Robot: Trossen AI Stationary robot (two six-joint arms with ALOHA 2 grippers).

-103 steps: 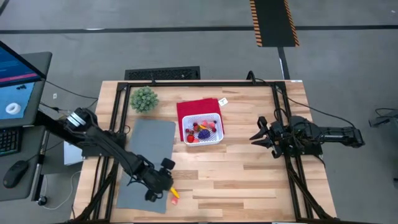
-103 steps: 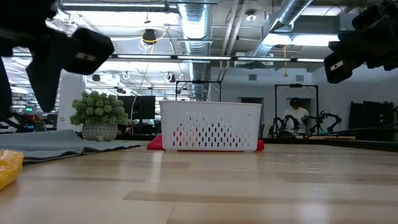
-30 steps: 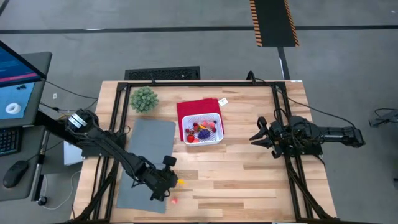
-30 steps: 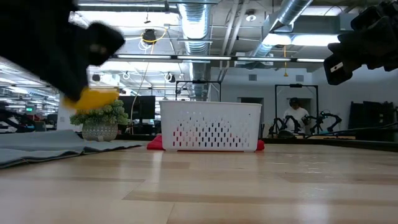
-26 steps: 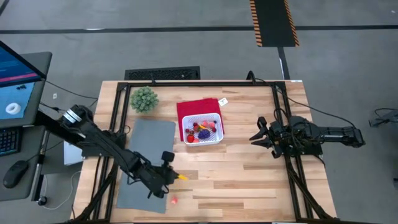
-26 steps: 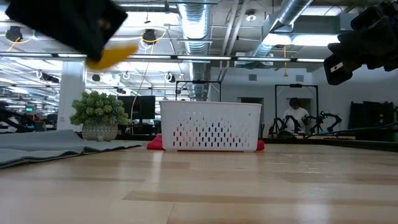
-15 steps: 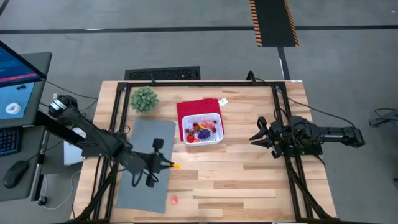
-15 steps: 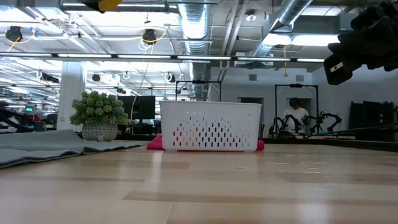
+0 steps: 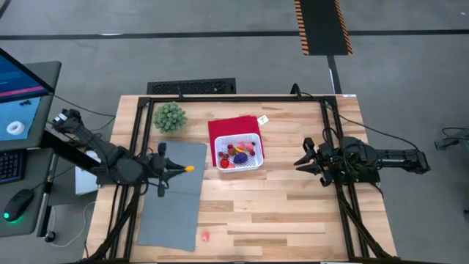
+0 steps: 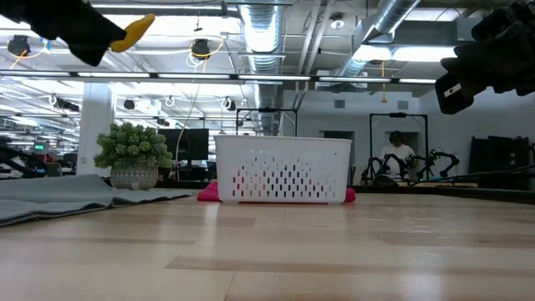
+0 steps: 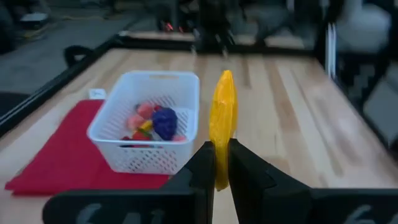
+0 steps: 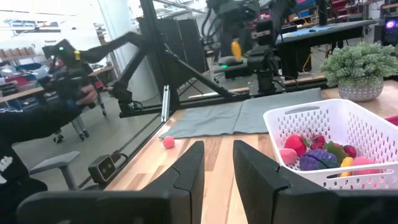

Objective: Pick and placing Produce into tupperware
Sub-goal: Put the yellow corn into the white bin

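Note:
The white latticed tupperware (image 9: 239, 152) stands on a red cloth (image 9: 226, 126) and holds several small red, pink, purple and yellow produce pieces (image 11: 154, 121). My left gripper (image 9: 178, 169) hovers over the grey mat, left of the basket, shut on a yellow banana-like piece (image 9: 188, 169). In the low view the piece (image 10: 134, 31) shows high above the table. One pink piece (image 9: 204, 236) lies on the wood near the near edge. My right gripper (image 9: 300, 162) waits open at the table's right side. My left gripper pinches the yellow piece between its two fingers (image 11: 205, 163) at its near end (image 11: 220, 175). The fingers are about level, pointing toward the table's right. The piece runs along them, sticks out past their tips toward the basket, and is lifted clear.
A green bushy plant (image 9: 170, 116) stands at the far left corner. The grey mat (image 9: 174, 198) covers the left part of the table. A black frame (image 9: 333, 147) runs around the table's edges. Bare wood lies between the basket and my right gripper. A person (image 12: 68, 93) shows beyond the table.
My left gripper has risen from low over the mat's near part and has swung toward the far edge and a little left, carrying the yellow piece up, and it now points right, toward the basket. The pink piece stays on the wood.

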